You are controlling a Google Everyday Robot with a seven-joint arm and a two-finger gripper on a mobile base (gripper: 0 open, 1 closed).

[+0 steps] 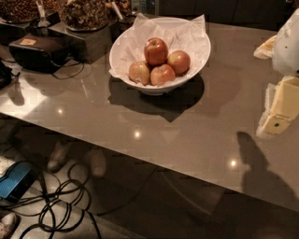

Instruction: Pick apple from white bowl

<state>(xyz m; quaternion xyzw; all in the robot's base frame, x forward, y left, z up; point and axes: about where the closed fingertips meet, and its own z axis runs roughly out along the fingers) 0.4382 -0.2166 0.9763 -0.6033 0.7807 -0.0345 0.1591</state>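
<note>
The white bowl (200, 61), lined with crumpled white paper, stands on the grey table toward the back centre. It holds several apples. The deepest red apple (155, 50) sits on top at the back of the pile. Three paler apples lie around it at the right (179, 61), front (162, 74) and left (139, 72). My gripper (281, 108), cream-coloured under the white arm (287, 44), is at the right edge of the view. It hangs above the table, well to the right of the bowl and apart from it.
Dark dishes of nuts (84, 13) stand on black blocks at the back left. A black device with a cable (38, 50) lies beside them. The table's front edge (140, 156) runs diagonally. Cables (58, 207) and a blue object (14, 181) lie on the floor below.
</note>
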